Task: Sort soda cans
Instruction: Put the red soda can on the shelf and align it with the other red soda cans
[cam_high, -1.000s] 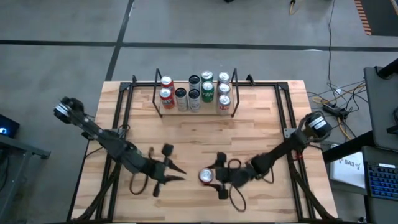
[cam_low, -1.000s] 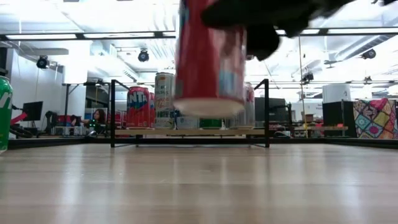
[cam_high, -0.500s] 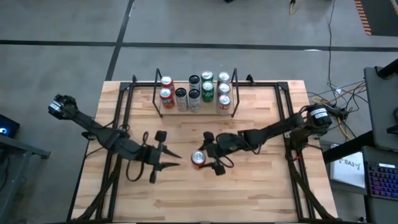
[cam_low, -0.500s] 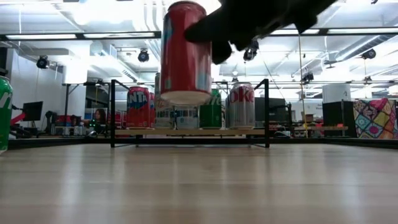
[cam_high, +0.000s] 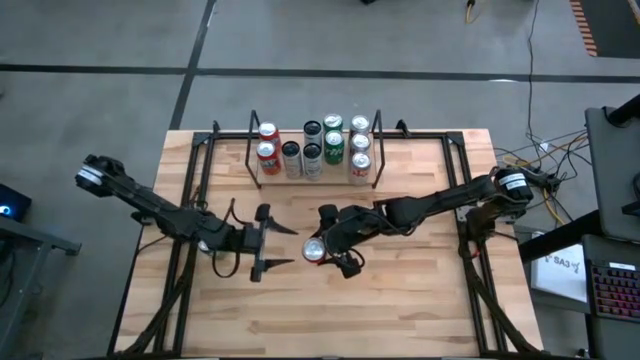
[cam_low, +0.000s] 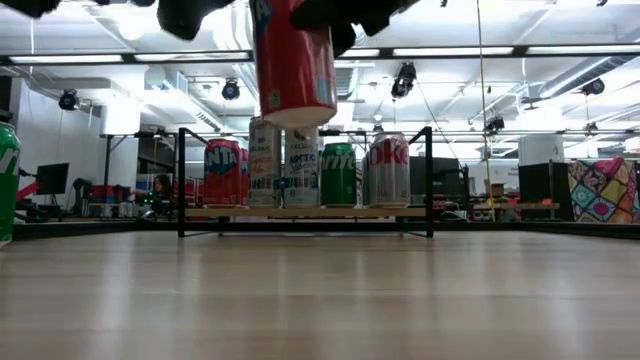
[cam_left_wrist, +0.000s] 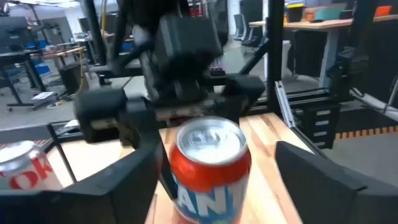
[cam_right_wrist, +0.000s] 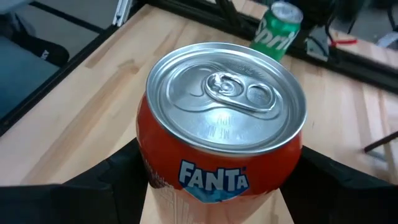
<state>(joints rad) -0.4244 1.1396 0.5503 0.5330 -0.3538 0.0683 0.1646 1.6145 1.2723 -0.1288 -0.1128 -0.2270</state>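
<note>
A red Fanta soda can (cam_high: 314, 251) hangs in the air above the middle of the table, and my right gripper (cam_high: 324, 246) is shut on it. My left gripper (cam_high: 292, 247) stands open just to the can's left. Its fingers (cam_left_wrist: 124, 186) point level at the can, one on either side and apart from it. Several more soda cans, red, black, green and silver-white, stand upright in a black wire rack (cam_high: 313, 150) at the far edge. A green Sprite can (cam_right_wrist: 280, 25) stands on the table toward the left. My right gripper pinches the red can's side wall (cam_right_wrist: 146, 162) between its two fingers (cam_right_wrist: 336, 180), below the silver top. The fingers come from the table's right side, slanting a little downward. The can is upright, top up, its bottom (cam_low: 295, 115) lifted well clear of the table.
Black frame rails (cam_high: 195, 190) run along the table's left and right sides. Bare wooden tabletop (cam_high: 400, 310) lies between the arms and the near edge, and also between the can and the rack.
My right gripper has carried the red can up, toward the table's far edge and leftward, nearer my left gripper; the can stays upright. My left gripper has moved toward the far edge and has opened wide.
</note>
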